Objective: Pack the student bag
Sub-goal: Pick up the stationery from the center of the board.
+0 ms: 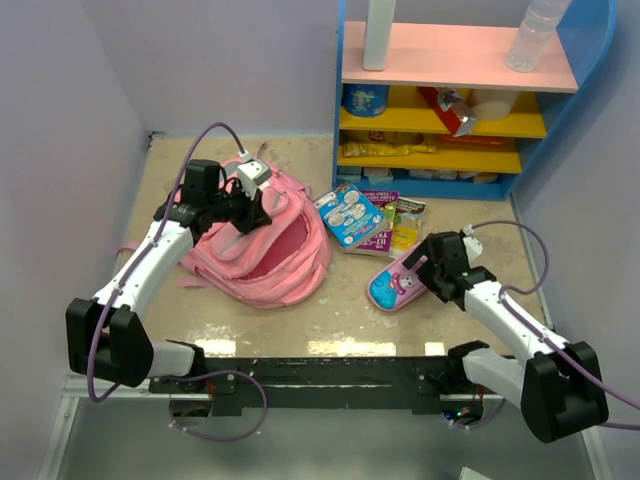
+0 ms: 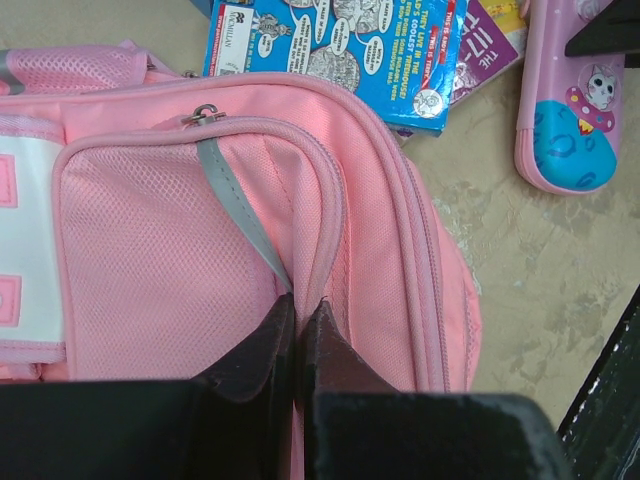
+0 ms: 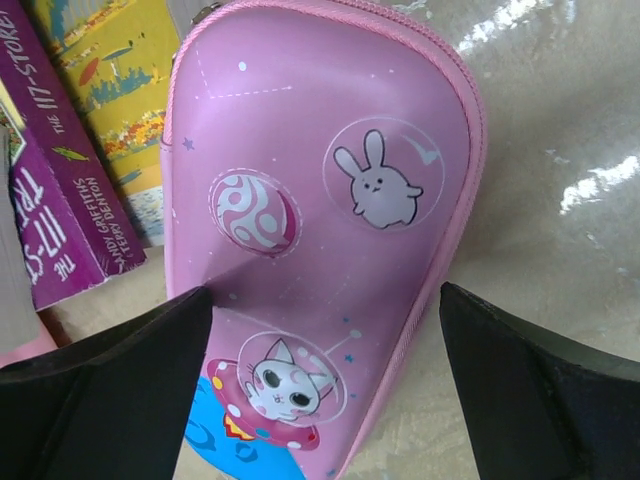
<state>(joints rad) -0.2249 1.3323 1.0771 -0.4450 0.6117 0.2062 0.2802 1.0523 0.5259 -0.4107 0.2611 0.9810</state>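
The student bag point(image 1: 265, 250), a large soft pink backpack, lies left of centre with its mouth gaping toward the front. My left gripper point(image 1: 250, 205) is at its top, shut on a fold of the pink fabric beside the zipper seam point(image 2: 298, 305); the grey strap and mesh pocket point(image 2: 160, 230) show in front of it. A glossy pink pencil case point(image 1: 395, 285) with cartoon animals lies to the right. My right gripper point(image 1: 425, 265) hangs open just over it, fingers spread to either side of the case point(image 3: 320, 150) in the right wrist view point(image 3: 325, 292).
Between bag and pencil case lie a blue comic book point(image 1: 350, 215), a purple book point(image 1: 375, 240) and a yellow book point(image 3: 120, 100). A blue shelf unit point(image 1: 460, 70) with a bottle point(image 1: 535, 35) stands at the back right. A black rail point(image 1: 320, 370) runs along the near edge.
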